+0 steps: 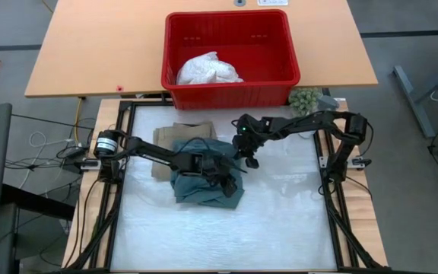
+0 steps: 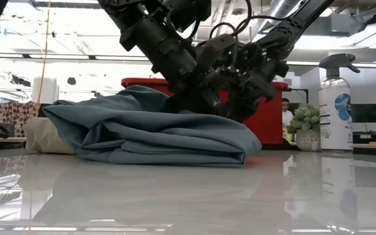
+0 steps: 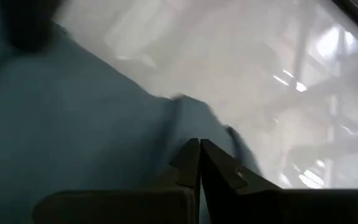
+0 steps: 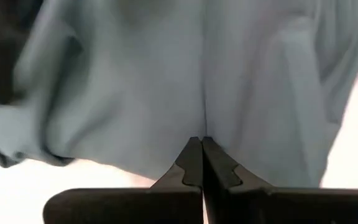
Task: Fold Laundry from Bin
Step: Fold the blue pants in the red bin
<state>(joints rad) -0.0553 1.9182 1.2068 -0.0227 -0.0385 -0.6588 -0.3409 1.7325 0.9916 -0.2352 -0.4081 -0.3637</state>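
Teal garment lies bunched in soft folds on the white work surface, overlapping the beige garment beside the red bin, which holds the white garment. Left gripper and right gripper press onto it with fingers closed together. Whether either pinches cloth is unclear.

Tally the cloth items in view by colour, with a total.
Teal garment: 1, on the work surface under both arms
Beige garment: 1, partly under the teal one
White garment: 1, in the red bin
Total: 3
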